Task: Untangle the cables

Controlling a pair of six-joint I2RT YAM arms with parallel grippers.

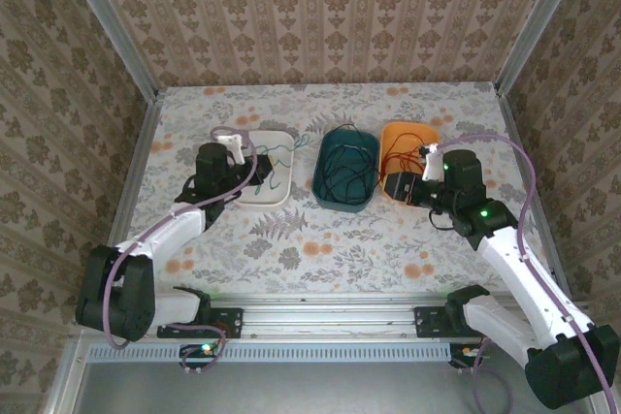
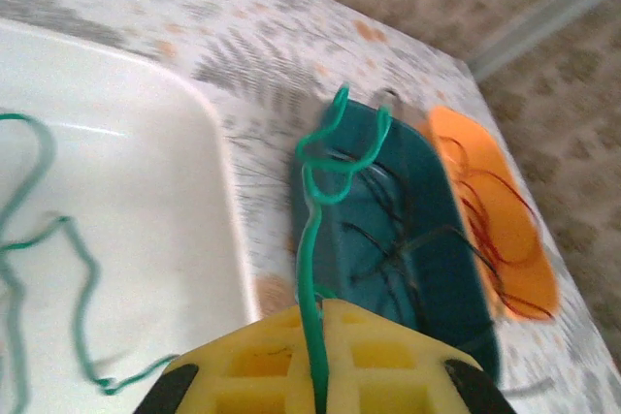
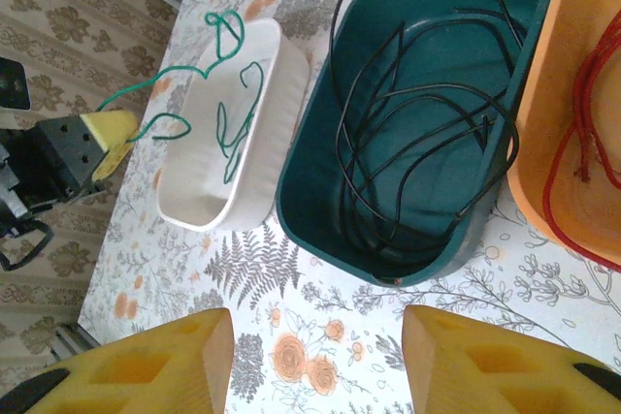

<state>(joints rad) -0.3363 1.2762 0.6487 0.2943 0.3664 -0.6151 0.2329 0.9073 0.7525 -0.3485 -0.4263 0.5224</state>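
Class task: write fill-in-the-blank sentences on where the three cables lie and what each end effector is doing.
The teal tray, the ___ of the three, holds the black cable.
The left end effector is ___ on the green cable.
The right end effector stands ___, holding nothing.
The red cable lies in the orange tray, the one nearest the ___ end effector.
Missing words: middle, shut, open, right.

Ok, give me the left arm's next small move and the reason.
Probably carry the left gripper over the white tray and open. It is shut on the green cable, most of which already lies in that tray; the black cable and red cable lie clear of it.
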